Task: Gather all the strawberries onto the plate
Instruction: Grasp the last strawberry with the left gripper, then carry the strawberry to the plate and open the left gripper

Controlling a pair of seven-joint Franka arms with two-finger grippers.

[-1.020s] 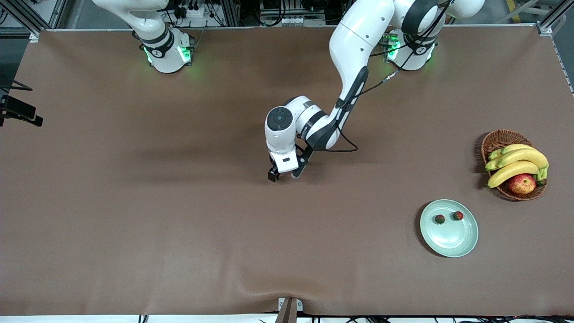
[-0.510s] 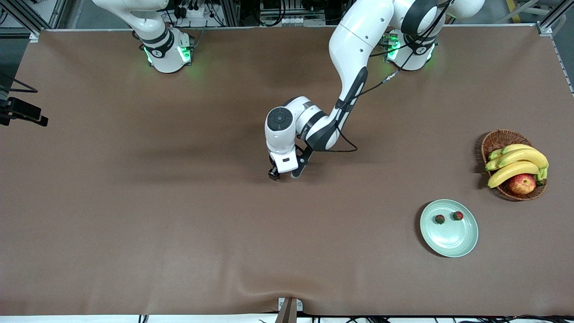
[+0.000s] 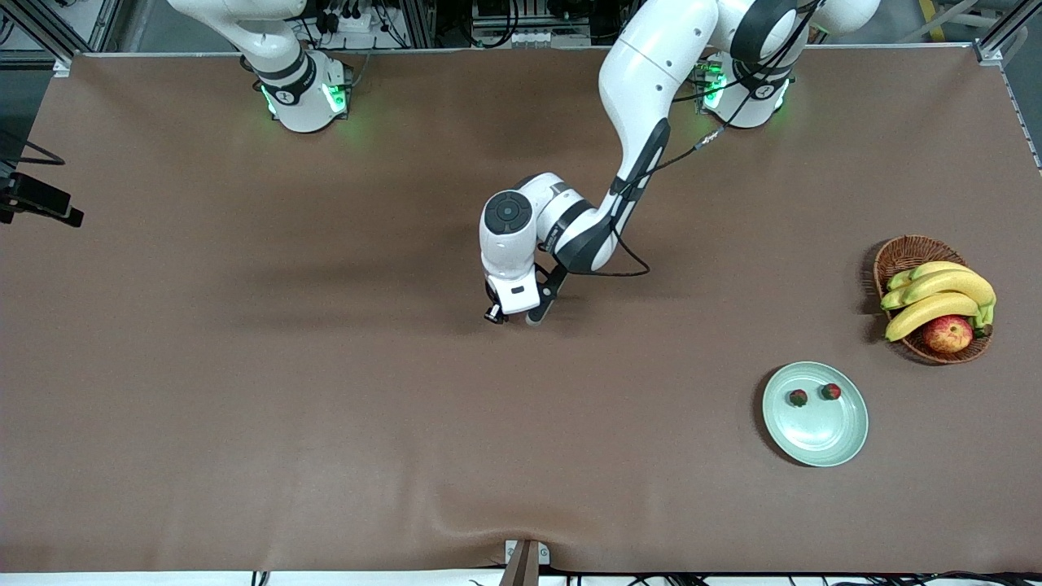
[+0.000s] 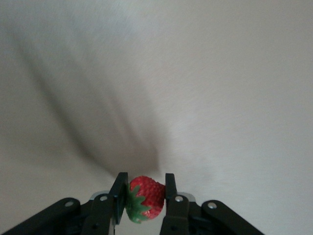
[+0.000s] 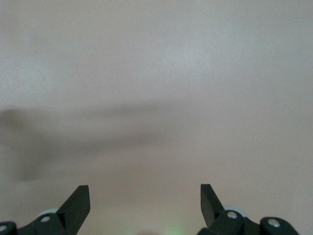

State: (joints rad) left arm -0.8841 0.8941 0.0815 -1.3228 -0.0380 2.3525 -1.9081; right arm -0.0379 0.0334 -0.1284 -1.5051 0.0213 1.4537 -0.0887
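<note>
The left gripper [image 4: 143, 198] stood low over mid-table, its jaws clamped on the third strawberry [image 4: 145, 198], which sat squarely between the fingers [image 4: 119, 193], leafy cap toward one pad, probably so the soft berry would not roll free. Two strawberries [image 3: 798, 398] already lay in the plate [image 3: 842, 448], well apart from the jaws. The right gripper [image 5: 145, 203] waited with jaws apart and nothing between them.

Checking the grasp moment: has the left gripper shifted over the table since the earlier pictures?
No. The left gripper stays over mid-table, same spot relative to the plate; only its fingers closed on a strawberry.
</note>
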